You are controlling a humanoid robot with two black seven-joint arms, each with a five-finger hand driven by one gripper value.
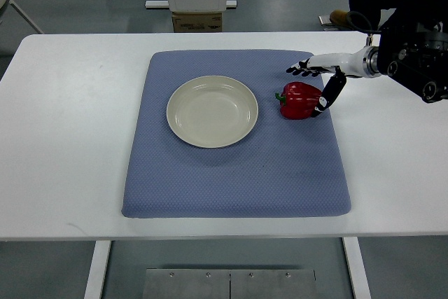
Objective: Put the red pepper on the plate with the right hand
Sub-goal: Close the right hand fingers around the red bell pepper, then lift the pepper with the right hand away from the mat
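Pepper [299,101] sits on the blue mat [231,180] at three o'clock from the empty cream plate [212,111], so nothing is delivered yet. Right hand [318,82] spreads wide around it, thumb seemingly touching its right side; gripping, lifting and placing remain.
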